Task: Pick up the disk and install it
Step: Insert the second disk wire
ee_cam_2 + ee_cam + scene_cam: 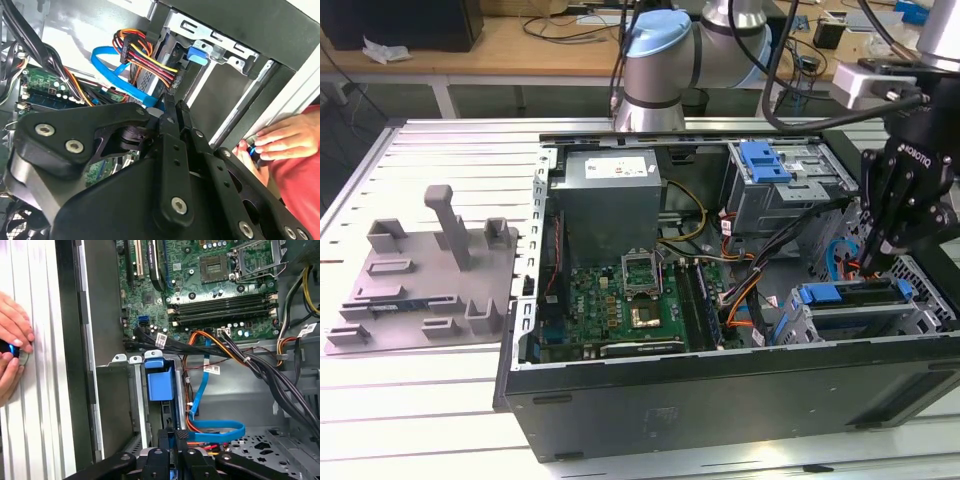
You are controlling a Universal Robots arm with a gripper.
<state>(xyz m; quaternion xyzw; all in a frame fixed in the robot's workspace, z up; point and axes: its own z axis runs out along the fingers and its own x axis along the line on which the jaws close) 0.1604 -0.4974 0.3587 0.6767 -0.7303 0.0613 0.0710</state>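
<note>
The tool's black linkage fills the foreground in both wrist views, and its two fingers are drawn together to a narrow tip (169,102) (175,434). In the exterior view the tool (875,268) hangs inside the open computer case (720,390), at the case corner on the exterior view's right. Its tip is just above the disk (855,293).

The disk stands on edge in the drive cage (920,320) there. Whether the tip touches it cannot be told. Only the disk's blue bracket shows along its upper edge, with a thicker blue end piece and a dark slab beneath. Its flat faces are hidden by the cage walls. In the first wrist view that blue end (160,380) sits in the cage slot, just beyond the fingertips.

The case lies on its side on the slatted worktop (450,150). The exterior view takes in the grey power supply (610,200), the motherboard (620,300), a second cage with a blue latch (765,160) and a grey fixture plate (420,270) right beside the case.

The wrist views add a blue ribbon cable (215,430) looping beside the tool and a person's hand (12,340) (280,142) resting outside the case wall, fingers on a small dark-and-blue item.
</note>
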